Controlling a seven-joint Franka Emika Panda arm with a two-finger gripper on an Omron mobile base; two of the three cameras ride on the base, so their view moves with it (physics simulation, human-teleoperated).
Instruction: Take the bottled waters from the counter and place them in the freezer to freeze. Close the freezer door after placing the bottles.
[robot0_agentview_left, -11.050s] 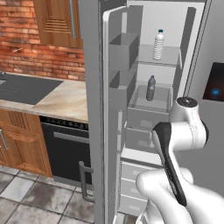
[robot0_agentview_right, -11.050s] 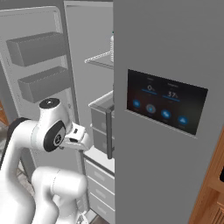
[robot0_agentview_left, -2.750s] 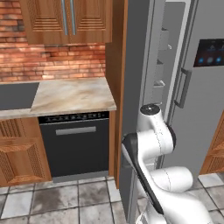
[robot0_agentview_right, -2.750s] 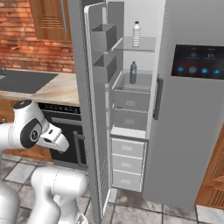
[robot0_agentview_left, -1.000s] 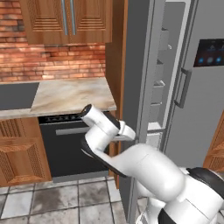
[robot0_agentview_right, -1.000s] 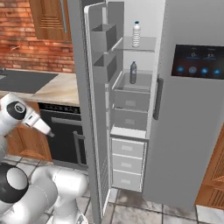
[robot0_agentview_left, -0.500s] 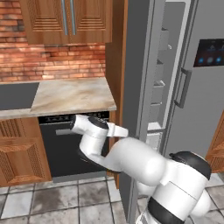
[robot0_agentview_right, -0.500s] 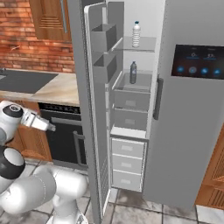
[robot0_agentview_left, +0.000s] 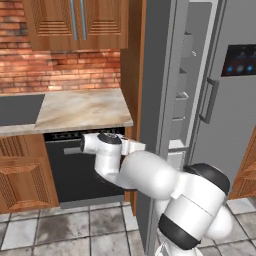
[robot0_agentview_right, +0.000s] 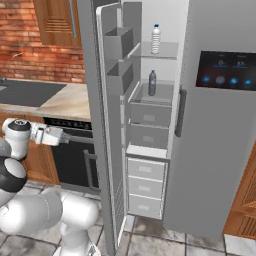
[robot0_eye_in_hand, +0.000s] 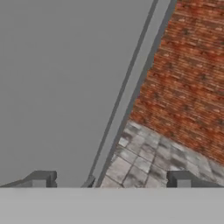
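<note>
A simulated kitchen, seen from behind a white robot arm. Both bottled waters already stand inside the freezer (robot0_agentview_right: 150, 145): the clear bottle (robot0_agentview_right: 156, 39) on the top shelf, the dark grey bottle (robot0_agentview_right: 152, 83) on the shelf below it. The table (robot0_agentview_left: 82, 107), a beige marbled worktop, lies at about nine o'clock from the freezer in the left base view.

The freezer door (robot0_agentview_right: 102, 135) stands wide open, a tall narrow grey panel whose long axis runs floor to ceiling, with storage bins on its inner face.

The end effector (robot0_agentview_right: 62, 135) is spread wide and pinches nothing. In the right base view it sits low, in front of the black appliance under the table, and the door's outer face lies just beside it at about three o'clock. In the hand view its two fingertips (robot0_eye_in_hand: 40, 178) frame that flat grey face, with the door's edge running up between them and brick wall beyond.

Judging by this, the remaining step is pushing the door shut from its outer side.
</note>
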